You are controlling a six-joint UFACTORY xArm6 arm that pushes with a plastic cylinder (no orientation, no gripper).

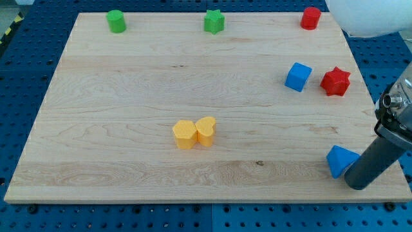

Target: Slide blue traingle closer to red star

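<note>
my tip (356,183) touching blue triangle (341,160) | red star (335,81) well apart | no pincer

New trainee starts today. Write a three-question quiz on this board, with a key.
1. True or false: the blue triangle touches the red star.
2. Which block lies nearest the red star? A) blue cube B) green cylinder C) yellow heart
3. Fill in: my tip sits at the blue triangle's lower ____ side in the view.

Key: 1 false, they lie well apart. 2 A. 3 right.
</note>
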